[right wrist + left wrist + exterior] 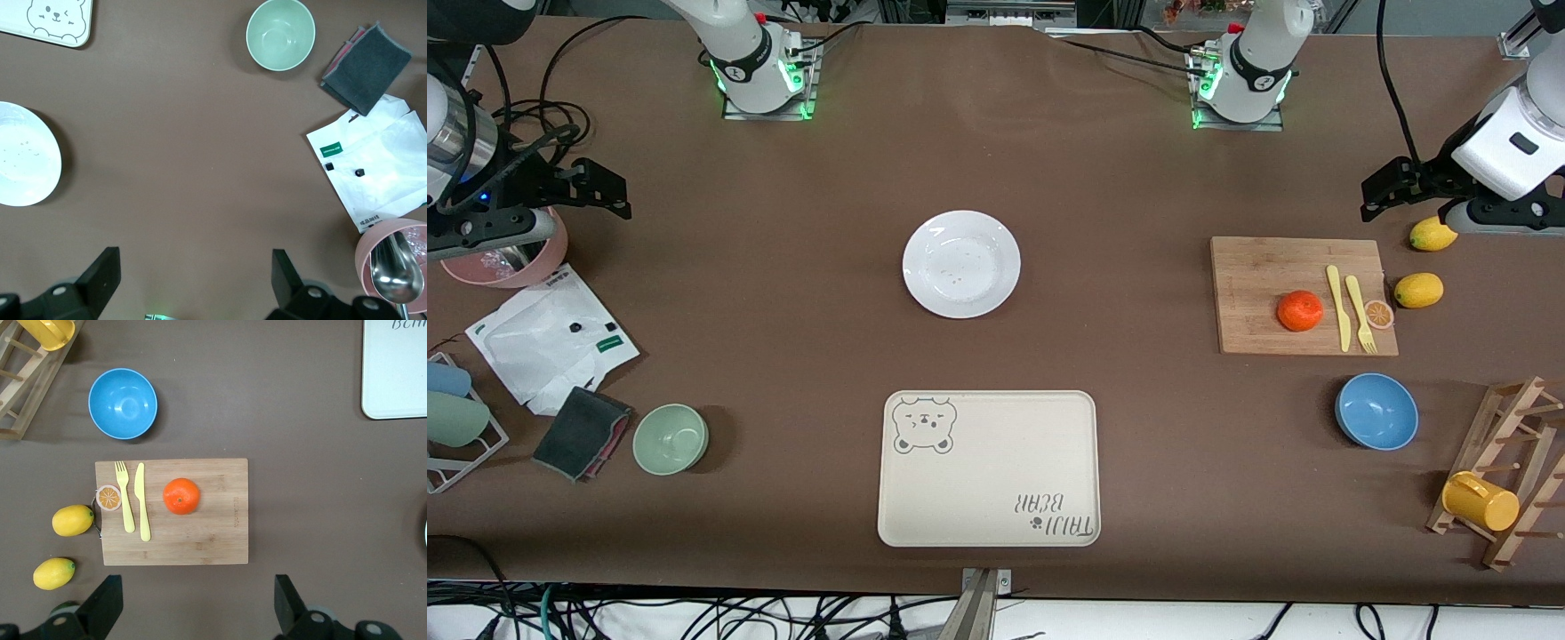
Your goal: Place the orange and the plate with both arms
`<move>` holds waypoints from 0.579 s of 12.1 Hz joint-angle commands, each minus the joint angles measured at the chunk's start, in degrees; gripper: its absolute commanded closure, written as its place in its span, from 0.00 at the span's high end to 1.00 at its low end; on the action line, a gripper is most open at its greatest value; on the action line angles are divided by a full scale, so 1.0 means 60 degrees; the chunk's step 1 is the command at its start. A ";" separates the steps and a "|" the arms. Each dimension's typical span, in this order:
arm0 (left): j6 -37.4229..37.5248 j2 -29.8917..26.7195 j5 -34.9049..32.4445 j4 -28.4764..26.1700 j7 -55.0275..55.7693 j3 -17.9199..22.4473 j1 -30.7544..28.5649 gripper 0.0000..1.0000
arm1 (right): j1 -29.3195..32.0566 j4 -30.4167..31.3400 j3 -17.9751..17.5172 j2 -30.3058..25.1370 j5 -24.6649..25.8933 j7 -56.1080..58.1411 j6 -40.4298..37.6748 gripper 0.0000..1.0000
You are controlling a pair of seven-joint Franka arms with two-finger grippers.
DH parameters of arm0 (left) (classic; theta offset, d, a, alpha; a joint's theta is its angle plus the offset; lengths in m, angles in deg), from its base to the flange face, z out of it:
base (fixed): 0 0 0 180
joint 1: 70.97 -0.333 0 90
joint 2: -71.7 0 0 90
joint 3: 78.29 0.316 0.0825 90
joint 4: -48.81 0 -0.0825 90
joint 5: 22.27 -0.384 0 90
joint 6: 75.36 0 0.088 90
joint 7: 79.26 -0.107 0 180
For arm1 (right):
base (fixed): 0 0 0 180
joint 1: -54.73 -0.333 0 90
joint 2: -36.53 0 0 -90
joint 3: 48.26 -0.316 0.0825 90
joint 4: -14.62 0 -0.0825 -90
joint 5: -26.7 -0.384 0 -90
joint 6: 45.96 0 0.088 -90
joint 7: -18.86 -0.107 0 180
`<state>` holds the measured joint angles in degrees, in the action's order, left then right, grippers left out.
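While waiting up high with open pincers: nothing picked up yet.

From the front: small round orange fruit (1299,310) sitting on the wooden cutting board (1254,267); round white shiny plate (960,263) lying mid-table. Left gripper (1383,191) hanging by a yellow lemon (1432,234), right gripper (600,188) hanging by the pink bowl (516,267). From the left wrist: fingers (100,607) spread wide, holding nothing. Best to move over the fruit, come straight down and squeeze gently round its fat middle to stop any rolling. From the right wrist: fingers (100,280) wide apart, empty too. Best to reach the plate's edge and pinch the rim firmly.
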<state>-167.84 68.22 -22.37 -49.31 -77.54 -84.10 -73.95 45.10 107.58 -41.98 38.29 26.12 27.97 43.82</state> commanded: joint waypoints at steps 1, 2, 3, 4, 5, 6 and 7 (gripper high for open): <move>-0.0084 -0.0020 0.0192 0.0021 0.0022 0.0031 0.0013 1.00 | 0.0080 -0.0187 -0.0079 0.0087 0.0111 -0.0099 0.0078 1.00; -0.0084 -0.0020 0.0191 0.0021 0.0008 0.0031 0.0013 1.00 | 0.0094 -0.0230 -0.0064 0.0102 0.0082 -0.0099 0.0094 1.00; -0.0084 -0.0020 0.0206 0.0021 0.0007 0.0031 0.0013 1.00 | 0.0095 -0.0245 -0.0064 0.0102 0.0053 -0.0099 0.0109 1.00; -0.0084 -0.0020 0.0206 0.0021 0.0007 0.0045 -0.0001 1.00 | 0.0066 -0.0245 -0.0079 0.0087 0.0067 -0.0099 0.0094 1.00; -0.0084 -0.0020 0.0206 0.0021 0.0007 0.0031 -0.0001 1.00 | 0.0080 -0.0245 -0.0079 0.0102 0.0067 -0.0099 0.0094 1.00; -0.0084 -0.0020 0.0192 0.0021 0.0007 0.0031 -0.0001 1.00 | 0.0094 -0.0245 -0.0079 0.0102 0.0082 -0.0099 0.0080 1.00; -0.0084 -0.0020 0.0191 0.0021 0.0007 0.0031 -0.0001 1.00 | 0.0095 -0.0245 -0.0064 0.0102 0.0082 -0.0099 0.0080 1.00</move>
<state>-167.86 68.23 -22.37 -49.31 -77.54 -84.10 -73.95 45.11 107.58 -41.99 38.31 26.12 27.97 44.74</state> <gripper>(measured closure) 0.000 0.000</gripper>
